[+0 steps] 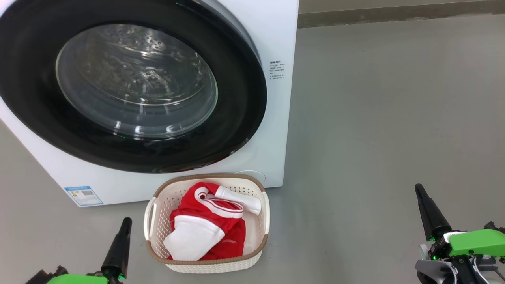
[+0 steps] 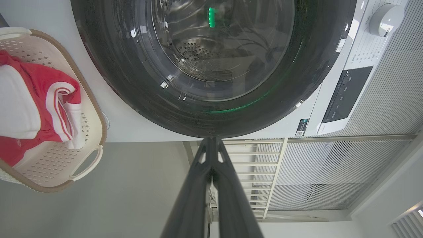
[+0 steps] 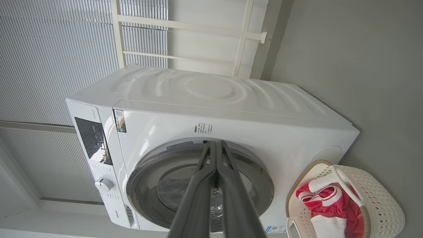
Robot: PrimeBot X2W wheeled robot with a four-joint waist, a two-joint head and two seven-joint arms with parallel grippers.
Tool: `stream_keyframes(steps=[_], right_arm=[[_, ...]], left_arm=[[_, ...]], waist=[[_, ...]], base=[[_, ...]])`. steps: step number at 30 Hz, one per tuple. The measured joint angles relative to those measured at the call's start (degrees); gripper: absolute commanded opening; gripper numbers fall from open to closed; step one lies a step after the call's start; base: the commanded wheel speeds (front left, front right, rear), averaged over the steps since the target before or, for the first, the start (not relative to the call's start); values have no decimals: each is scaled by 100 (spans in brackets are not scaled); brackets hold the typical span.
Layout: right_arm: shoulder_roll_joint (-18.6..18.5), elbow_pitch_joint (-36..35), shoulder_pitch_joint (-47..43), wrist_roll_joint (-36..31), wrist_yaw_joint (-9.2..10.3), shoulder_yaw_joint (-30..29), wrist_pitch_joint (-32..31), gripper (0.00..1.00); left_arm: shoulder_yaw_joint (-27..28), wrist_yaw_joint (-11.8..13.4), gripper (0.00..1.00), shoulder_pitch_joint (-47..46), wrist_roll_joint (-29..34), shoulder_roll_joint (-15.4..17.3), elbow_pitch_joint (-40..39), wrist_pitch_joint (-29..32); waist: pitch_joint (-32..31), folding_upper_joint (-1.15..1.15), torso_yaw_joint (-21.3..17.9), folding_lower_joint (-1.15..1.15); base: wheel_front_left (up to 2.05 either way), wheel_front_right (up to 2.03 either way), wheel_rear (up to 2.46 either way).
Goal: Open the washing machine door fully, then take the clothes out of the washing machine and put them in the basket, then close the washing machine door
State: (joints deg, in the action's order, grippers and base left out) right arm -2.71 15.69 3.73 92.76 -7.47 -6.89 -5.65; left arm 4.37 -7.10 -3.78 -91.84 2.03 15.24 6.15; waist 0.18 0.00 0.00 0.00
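You see the washing machine door [image 1: 244, 118] shut against the washing machine [image 1: 276, 31], its glass bowl facing you. The basket [image 1: 209, 176] stands on the floor [image 1: 375, 118] just before the machine's lower front edge, near its right corner, with its handles left and right. The clothes [image 1: 209, 225] lie inside, running from far rim to near rim, with a white sleeve pointing to the far right corner. Your left gripper [image 2: 211, 140] and right gripper [image 3: 216, 143] each have their fingers pressed together and hold nothing.
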Motion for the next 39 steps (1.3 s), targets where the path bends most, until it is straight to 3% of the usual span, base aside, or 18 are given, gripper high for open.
stream_keyframes(steps=[39], right_arm=[[3, 0, 0, -8, 0, -18, -42, 0]], left_arm=[[8, 0, 0, 0, 0, 0, 0, 1]], waist=[[0, 0, 0, 0]], base=[[0, 0, 0]])
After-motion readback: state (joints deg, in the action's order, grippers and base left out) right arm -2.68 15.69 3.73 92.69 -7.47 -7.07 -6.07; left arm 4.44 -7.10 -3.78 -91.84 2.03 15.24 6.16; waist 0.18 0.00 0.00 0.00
